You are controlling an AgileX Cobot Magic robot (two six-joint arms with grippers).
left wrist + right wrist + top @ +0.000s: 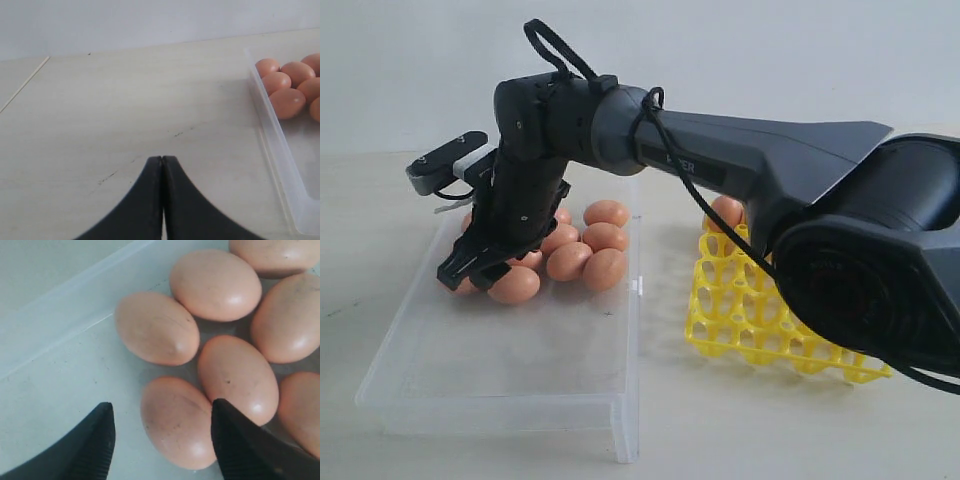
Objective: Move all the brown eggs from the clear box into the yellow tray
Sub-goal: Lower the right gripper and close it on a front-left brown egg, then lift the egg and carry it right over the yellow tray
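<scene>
Across the exterior view, the right arm reaches over to the left side and hangs its right gripper point(478, 270) low inside the clear box point(520, 385), at the near edge of the brown eggs point(588, 250) bunched in the box's far half. The yellow tray point(760, 345) stands just beside the box on the right, with a single egg point(725, 212) in a far cup and the other cups that show bare. From the left wrist view, the left gripper point(162, 200) is pressed together with nothing in it, over bare table point(100, 100) outside the box wall, apart from the eggs. From the right wrist view, the right gripper's jaws stand spread and hold nothing. The nearest egg point(175, 422) lies between them, close against one finger point(235, 440) and apart from the other. Its long axis runs roughly along the fingers, so the jaws would close across its narrower girth. A neighbouring egg point(237, 377) sits right against it by that same finger, which leaves little room there. The right arm is plainly the nearer one for this pick.
</scene>
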